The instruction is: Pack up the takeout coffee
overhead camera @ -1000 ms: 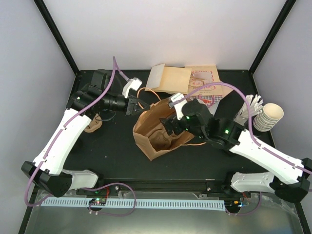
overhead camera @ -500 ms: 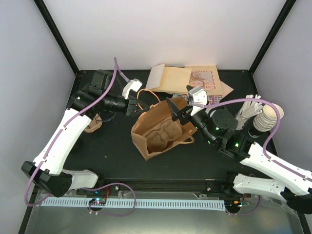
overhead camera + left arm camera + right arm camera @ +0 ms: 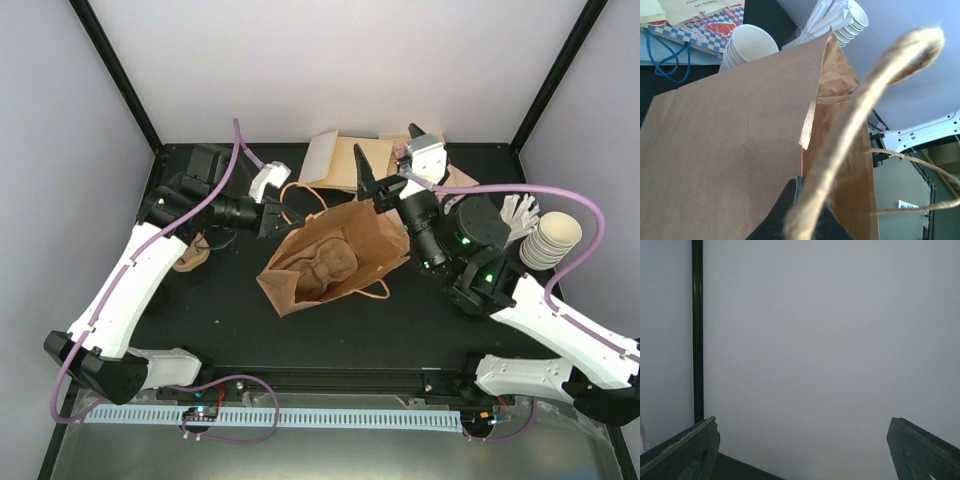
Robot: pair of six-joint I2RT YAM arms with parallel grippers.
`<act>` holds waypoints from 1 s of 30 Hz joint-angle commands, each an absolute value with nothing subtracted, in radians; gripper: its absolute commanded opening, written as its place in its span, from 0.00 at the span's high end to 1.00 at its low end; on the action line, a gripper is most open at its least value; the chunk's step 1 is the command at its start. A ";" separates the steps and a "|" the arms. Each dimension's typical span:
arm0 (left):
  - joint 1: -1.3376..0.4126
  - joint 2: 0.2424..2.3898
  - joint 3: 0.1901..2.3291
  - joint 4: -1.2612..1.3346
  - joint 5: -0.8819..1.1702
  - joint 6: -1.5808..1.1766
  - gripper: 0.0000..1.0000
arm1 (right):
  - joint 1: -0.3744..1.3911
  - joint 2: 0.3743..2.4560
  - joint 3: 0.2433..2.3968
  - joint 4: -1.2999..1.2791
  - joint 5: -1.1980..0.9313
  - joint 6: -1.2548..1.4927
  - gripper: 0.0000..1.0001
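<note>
The coffee shows in no view, perhaps hidden inside the bag (image 3: 345, 240) lying slantwise between the arms; the left gripper (image 3: 283, 214) is clamped on its rim, while the nearer right gripper (image 3: 390, 155) hangs over its far end, spread wide and empty.

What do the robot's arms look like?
The left arm and right arm have smooth white shells and black joints. A purple cable loops along each. Tiny green lights glow on the right arm's joints. The left gripper and right gripper have dark pointed fingers.
</note>
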State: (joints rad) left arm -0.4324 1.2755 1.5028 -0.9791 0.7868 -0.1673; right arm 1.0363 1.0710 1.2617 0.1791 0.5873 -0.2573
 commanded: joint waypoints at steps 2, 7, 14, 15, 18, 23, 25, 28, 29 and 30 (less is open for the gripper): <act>-0.419 1.302 1.598 -0.996 0.721 -0.139 0.98 | 1.032 1.109 1.402 -0.252 0.708 -0.153 0.06; -0.400 1.389 1.722 -1.048 0.662 -0.092 0.99 | 1.009 1.068 1.456 -0.508 0.761 -0.026 0.03; -0.380 1.442 1.814 -1.047 0.457 -0.004 0.98 | 0.887 1.063 1.461 -0.823 0.637 0.139 0.01; -0.380 1.439 1.812 -1.035 0.466 0.002 0.99 | 0.862 1.066 1.459 -0.857 0.607 0.159 0.00; -0.380 1.431 1.794 -1.004 0.497 0.037 0.98 | 0.787 1.068 1.437 -0.915 0.486 0.188 0.00; -0.391 1.403 1.695 -0.986 0.488 0.113 0.98 | 0.752 1.052 1.344 -0.913 0.350 0.216 0.00; -0.406 1.377 1.635 -0.970 0.485 0.126 0.98 | 0.751 1.044 1.307 -0.901 0.323 0.228 0.00; -0.436 1.349 1.557 -0.957 0.488 0.134 0.97 | 0.751 1.040 1.267 -0.897 0.297 0.236 0.00; -0.449 1.341 1.542 -0.961 0.495 0.141 0.97 | 0.751 1.039 1.258 -0.898 0.294 0.235 0.00; -0.463 1.334 1.529 -0.967 0.497 0.150 0.97 | 0.752 1.039 1.253 -0.901 0.290 0.232 0.00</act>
State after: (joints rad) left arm -0.4202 1.3827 1.5742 -0.9928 0.4927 0.0906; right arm 0.7559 1.0603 1.2736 -0.8898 0.3546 0.2092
